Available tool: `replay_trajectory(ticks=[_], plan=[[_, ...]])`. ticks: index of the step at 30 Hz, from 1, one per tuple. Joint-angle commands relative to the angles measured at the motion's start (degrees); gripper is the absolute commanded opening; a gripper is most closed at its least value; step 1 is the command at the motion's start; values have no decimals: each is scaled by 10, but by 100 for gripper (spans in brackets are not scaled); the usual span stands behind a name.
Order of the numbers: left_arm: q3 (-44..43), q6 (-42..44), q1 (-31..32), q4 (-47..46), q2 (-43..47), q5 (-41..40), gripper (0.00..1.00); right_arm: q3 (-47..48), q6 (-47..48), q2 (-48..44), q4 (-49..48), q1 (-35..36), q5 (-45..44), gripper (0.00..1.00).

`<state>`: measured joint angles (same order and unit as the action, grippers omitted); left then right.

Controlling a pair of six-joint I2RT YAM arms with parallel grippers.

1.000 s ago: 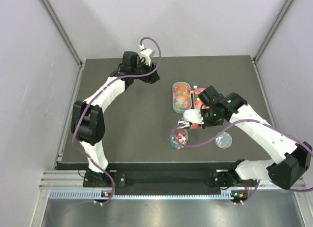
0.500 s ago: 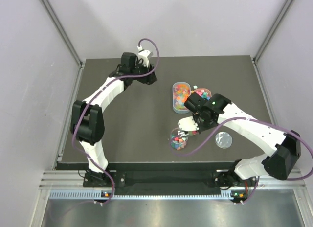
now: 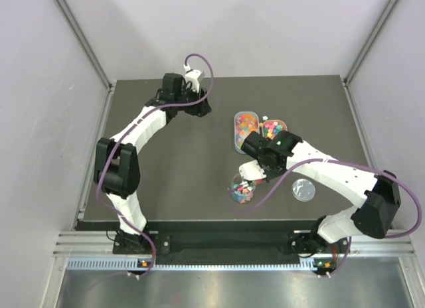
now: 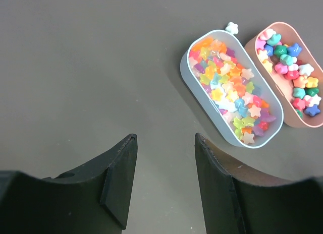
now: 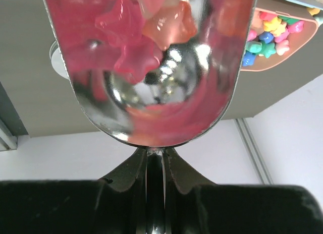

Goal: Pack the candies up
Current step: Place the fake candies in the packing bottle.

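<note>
The right arm (image 3: 332,172) bends in from the table's 4 o'clock corner toward its centre, wrist turned down. The right gripper (image 5: 155,161) is pressed together on the thin stem of the scoop (image 5: 151,98), which hangs over the cup (image 3: 242,189). Pink and orange candies (image 5: 164,22) lie in the scoop's bowl, and the cup holds more of mixed colours.

The left arm (image 3: 143,125) reaches from its base to the table's 11 o'clock area. There the left gripper (image 4: 165,143) hangs over bare surface with its fingers spread and nothing between them.

The table (image 3: 179,168) is dark grey and matte. Two oval trays sit side by side at 3 o'clock of its centre. The blue tray (image 4: 184,67) is heaped with translucent star candies and the pink tray (image 4: 251,46) with opaque ones. One pale loose candy (image 4: 231,27) lies on the table just beyond the blue tray's far end. The round clear lid (image 3: 304,189) lies flat at 3 o'clock of the cup, apart from it.

Pale lilac walls (image 3: 40,89) with grey metal posts close in three sides, and a metal rail (image 3: 199,245) runs along the near edge.
</note>
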<state>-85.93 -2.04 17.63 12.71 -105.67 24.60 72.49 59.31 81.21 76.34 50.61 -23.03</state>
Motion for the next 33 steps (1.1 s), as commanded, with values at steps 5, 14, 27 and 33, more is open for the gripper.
replay_trajectory(ticks=[5, 14, 27, 33], plan=[[12, -6, -8, 8, 47, 4, 54, 18, -21, 7, 80, 26, -62, 0], [9, -5, -15, 6, 49, 1, 54, 25, -2, 14, 80, 27, -91, 0], [-13, -3, -22, 4, 33, 7, 54, 38, 31, 11, 80, 28, -127, 0], [-49, -4, -22, 1, 16, 12, 54, 56, 33, 13, 76, 28, -142, 0]])
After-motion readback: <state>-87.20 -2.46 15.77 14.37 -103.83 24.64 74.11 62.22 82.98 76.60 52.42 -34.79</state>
